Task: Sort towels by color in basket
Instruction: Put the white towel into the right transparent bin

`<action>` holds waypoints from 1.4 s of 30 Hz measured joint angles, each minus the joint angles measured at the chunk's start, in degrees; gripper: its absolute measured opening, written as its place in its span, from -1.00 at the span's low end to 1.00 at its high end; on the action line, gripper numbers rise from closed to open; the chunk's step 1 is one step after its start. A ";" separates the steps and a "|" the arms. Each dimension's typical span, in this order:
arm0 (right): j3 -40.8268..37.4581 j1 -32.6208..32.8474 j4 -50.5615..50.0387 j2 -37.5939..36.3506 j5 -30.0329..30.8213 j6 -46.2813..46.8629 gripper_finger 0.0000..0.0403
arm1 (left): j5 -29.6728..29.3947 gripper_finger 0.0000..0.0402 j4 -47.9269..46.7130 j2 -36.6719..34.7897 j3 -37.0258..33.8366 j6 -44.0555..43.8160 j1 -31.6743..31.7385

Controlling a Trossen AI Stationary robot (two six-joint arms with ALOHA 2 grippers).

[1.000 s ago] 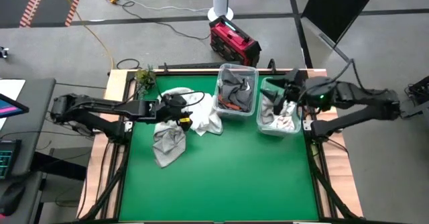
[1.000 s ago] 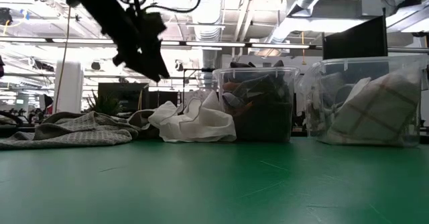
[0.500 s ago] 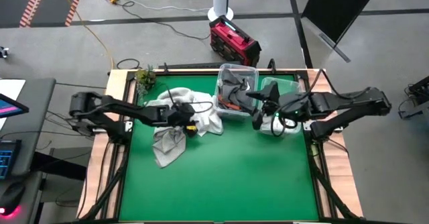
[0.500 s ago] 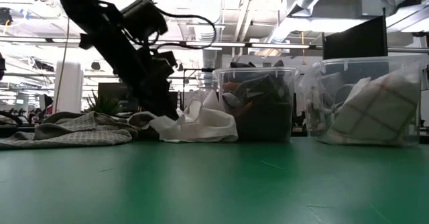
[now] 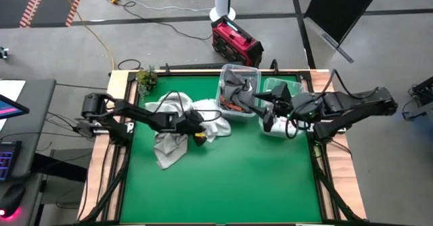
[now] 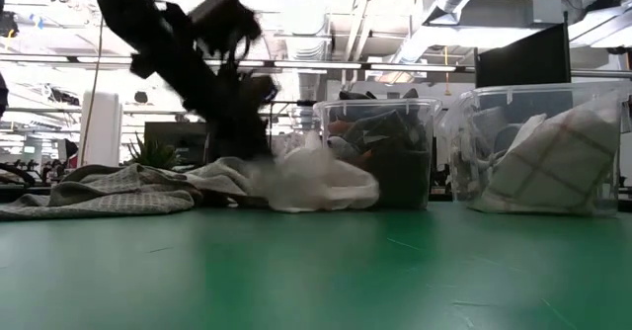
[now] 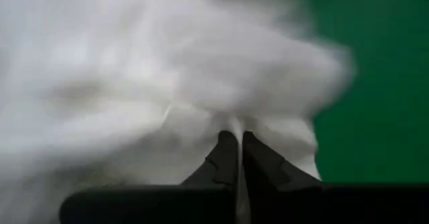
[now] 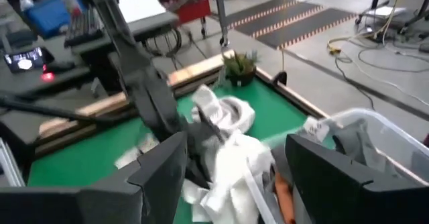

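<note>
A crumpled white towel (image 5: 211,122) lies on the green table next to the left clear bin (image 5: 238,91), which holds dark grey and rust-orange towels. My left gripper (image 5: 197,128) is down on the white towel and shut on it (image 7: 234,138). A light grey towel (image 5: 169,146) lies spread on the table to its left, and another pale towel (image 5: 169,104) lies farther back. The right bin (image 5: 283,91) holds white and red-checked towels (image 6: 553,157). My right gripper (image 8: 231,177) hangs open in the air above the gap between the bins (image 5: 261,111), holding nothing. My left gripper pinches a raised fold of the white towel (image 7: 231,125) between its two fingers. The fingers come slanting down from the table's left side. The towel is bunched around them and rests on the table (image 6: 318,184); how many layers are caught I cannot tell.
A small potted plant (image 5: 146,77) stands at the table's far left corner. The near half of the green table (image 5: 223,185) holds no objects. A red device (image 5: 235,42) and cables lie on the floor beyond the far edge.
My left gripper has come down and toward the table's right onto the white towel and taken hold of it; the towel's heap has bulged toward the left bin. My right gripper has swung from above the right bin toward the table's left, staying high.
</note>
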 joint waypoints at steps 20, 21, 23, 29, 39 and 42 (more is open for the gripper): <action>-0.02 5.03 11.65 9.86 -10.10 -15.13 0.40 | 4.22 -1.00 27.23 -11.01 13.08 5.14 -5.48; -0.02 4.78 12.27 10.25 -10.08 -15.13 0.40 | 4.24 -1.00 23.84 -10.86 15.10 6.10 -5.48; -0.02 4.39 11.67 10.49 -8.94 -15.06 0.40 | 4.75 -1.00 17.45 -10.85 19.23 8.60 -5.46; -0.02 3.82 14.25 10.24 -6.05 -18.05 0.40 | 6.67 -1.00 7.61 -10.93 28.18 11.44 -5.46; -0.02 2.93 29.31 14.56 -3.20 -27.52 0.40 | 8.59 -1.00 9.74 -10.95 30.88 10.12 -5.46; 0.00 2.47 32.86 16.35 -3.54 -28.81 0.39 | 8.50 -1.00 10.67 -10.98 30.88 9.91 -5.55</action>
